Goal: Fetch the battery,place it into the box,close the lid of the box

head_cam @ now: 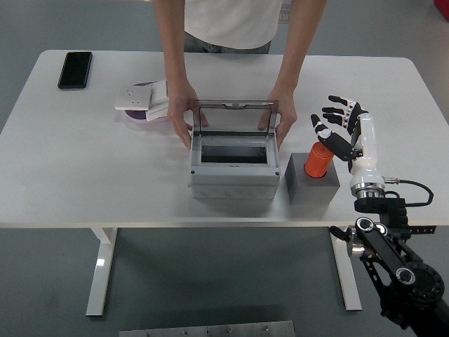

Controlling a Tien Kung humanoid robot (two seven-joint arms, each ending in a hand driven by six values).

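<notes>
A person's hands (184, 116) steady the grey box (231, 163), lid (233, 116) propped up for loading. At its three o'clock, the orange battery (319, 159) stands in a dark block (311, 181); the right hand (338, 132), fingers spread and empty, hovers beside it.

Lab: white table (84, 175)

A black phone (74, 69) lies near the far left corner of a white table (63, 161). Further right, a white plate-like device (146, 100) rests on a pink disc (144, 118).
</notes>
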